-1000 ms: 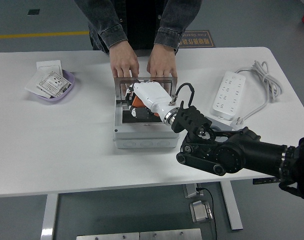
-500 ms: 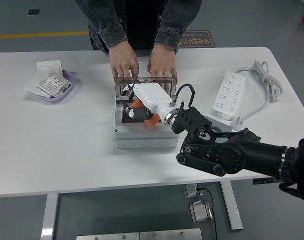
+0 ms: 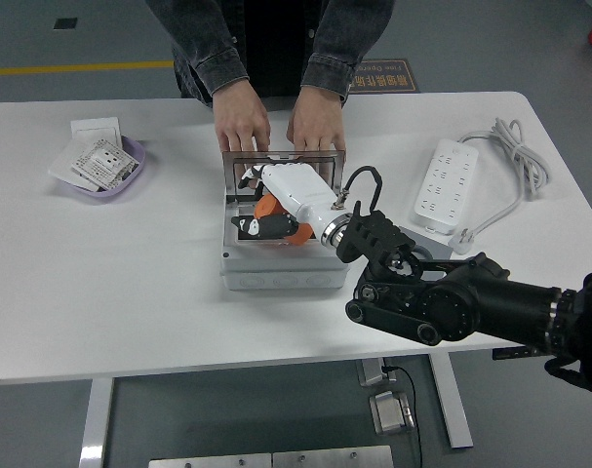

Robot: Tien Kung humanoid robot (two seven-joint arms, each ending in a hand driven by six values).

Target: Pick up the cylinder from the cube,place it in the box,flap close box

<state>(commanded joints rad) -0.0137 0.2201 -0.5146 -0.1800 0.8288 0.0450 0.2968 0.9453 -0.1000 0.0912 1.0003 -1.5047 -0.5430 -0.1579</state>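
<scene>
An open grey box (image 3: 276,272) stands at the table's middle. Its lid (image 3: 239,161) is upright at the far side, and a person's two hands (image 3: 241,121) rest on the lid's top edge. My right hand (image 3: 257,224), white with black fingers (image 3: 266,227), reaches into the box from the right. Those fingers are curled around an orange cylinder (image 3: 269,209), low inside the box. No cube shows; the hand hides most of the box's inside. The left arm is out of view.
A purple bowl (image 3: 132,177) with paper packets sits at the far left, with a white card (image 3: 96,127) behind it. A white power strip (image 3: 447,183) and its coiled cable (image 3: 515,146) lie at the right. The person stands at the far edge.
My right hand has shifted slightly toward the near side and a little lower into the box, carrying the orange cylinder, and its black fingers have turned toward the box's left wall. The person's hands stay on the lid.
</scene>
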